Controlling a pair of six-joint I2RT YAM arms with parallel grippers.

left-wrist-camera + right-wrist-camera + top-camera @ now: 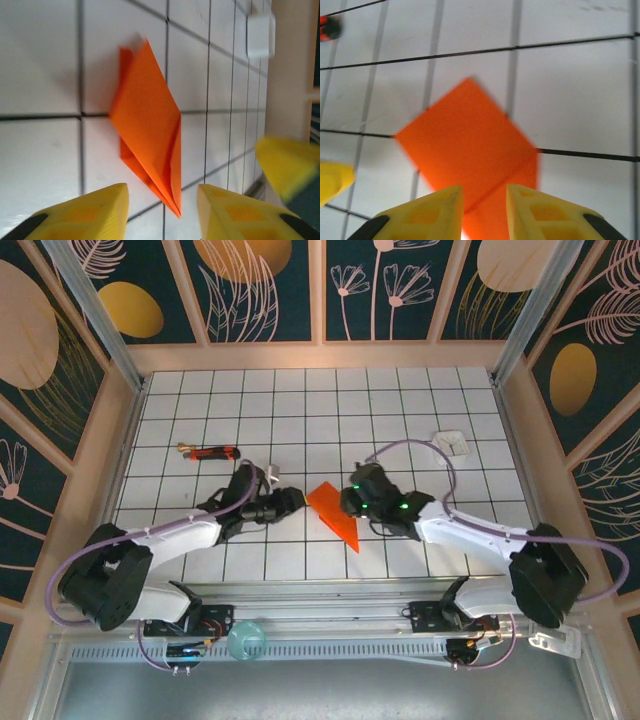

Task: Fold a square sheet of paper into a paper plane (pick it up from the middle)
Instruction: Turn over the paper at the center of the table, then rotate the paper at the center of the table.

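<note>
A thin, smooth orange-red paper sheet (335,515), folded into a creased, pointed wedge, lies on the white gridded worktop (400,400) between the ridged yellow left fingers (100,212) and right fingers (427,217), both pairs spread apart.

Your left gripper (298,498) and right gripper (347,502) face each other at frame centre, arms reaching inward, jaws parted.
</note>
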